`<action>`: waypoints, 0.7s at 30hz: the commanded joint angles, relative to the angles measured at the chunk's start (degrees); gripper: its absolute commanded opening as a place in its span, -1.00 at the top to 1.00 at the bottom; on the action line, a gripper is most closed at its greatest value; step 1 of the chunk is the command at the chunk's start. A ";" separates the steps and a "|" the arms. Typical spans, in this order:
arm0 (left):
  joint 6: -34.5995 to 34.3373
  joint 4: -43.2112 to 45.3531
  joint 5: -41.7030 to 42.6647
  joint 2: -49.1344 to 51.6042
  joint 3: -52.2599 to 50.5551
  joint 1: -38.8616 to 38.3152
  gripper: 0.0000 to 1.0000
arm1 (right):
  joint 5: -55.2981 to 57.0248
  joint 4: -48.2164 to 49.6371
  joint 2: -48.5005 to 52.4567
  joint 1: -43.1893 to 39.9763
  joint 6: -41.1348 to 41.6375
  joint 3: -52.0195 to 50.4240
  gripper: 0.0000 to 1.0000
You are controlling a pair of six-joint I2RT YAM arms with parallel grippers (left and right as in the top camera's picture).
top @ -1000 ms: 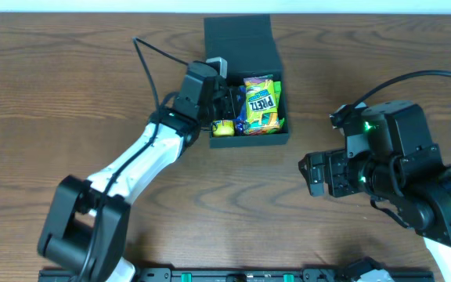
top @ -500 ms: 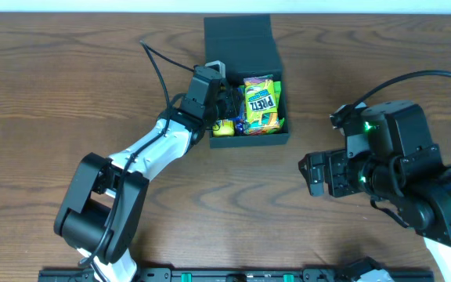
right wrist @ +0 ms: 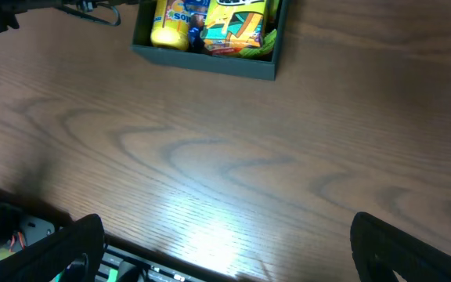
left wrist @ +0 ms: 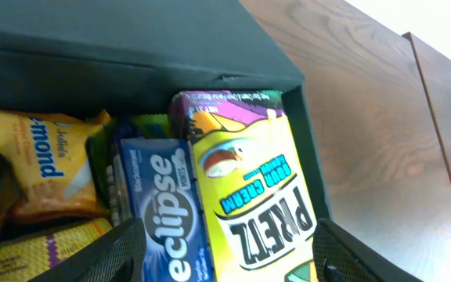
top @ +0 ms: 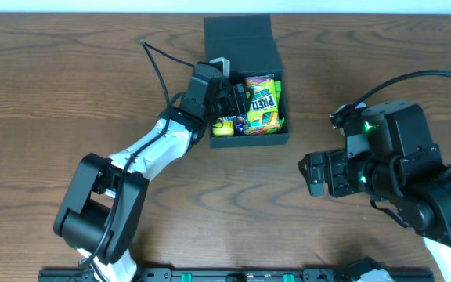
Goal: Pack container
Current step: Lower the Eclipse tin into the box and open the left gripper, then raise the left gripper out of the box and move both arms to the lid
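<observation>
Blue pack (left wrist: 163, 210) "eclipse", yellow packet (left wrist: 250, 188) "PRETZ"

A black container (top: 241, 35) sits at the middle of the counter's (top: 53, 94) far edge, its flap lid open and standing back toward that edge. Inside, a yellow-green pretzel packet (top: 262, 100) fills the right half, and a small yellow item (top: 223, 129) lies in the near-left corner. The left arm reaches up from the near-left part of the counter, its left pincer (top: 233, 100) over the container's left half, the finger spread hard to read from above. The right pincer (top: 315, 174) hangs near the counter's right edge, well apart from the container.
</observation>
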 commanded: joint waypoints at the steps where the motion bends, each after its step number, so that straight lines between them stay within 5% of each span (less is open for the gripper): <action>1: 3.52 -1.31 1.57 -4.04 0.98 0.26 -0.37 | 0.00 -0.04 -0.04 -0.57 -0.57 0.59 -0.99; 9: 20.59 -8.87 0.11 -14.45 0.98 1.42 -0.21 | 0.00 -0.04 -0.02 -0.57 -0.57 0.57 -0.99; 16: 21.70 -14.67 -5.88 -18.56 0.98 2.29 -0.07 | 0.00 -0.04 -0.02 -0.57 -0.57 0.59 -0.98; 21: 21.94 -17.66 -8.02 -18.91 0.98 3.17 0.62 | -0.61 -0.02 -0.02 -0.57 0.98 0.59 -0.99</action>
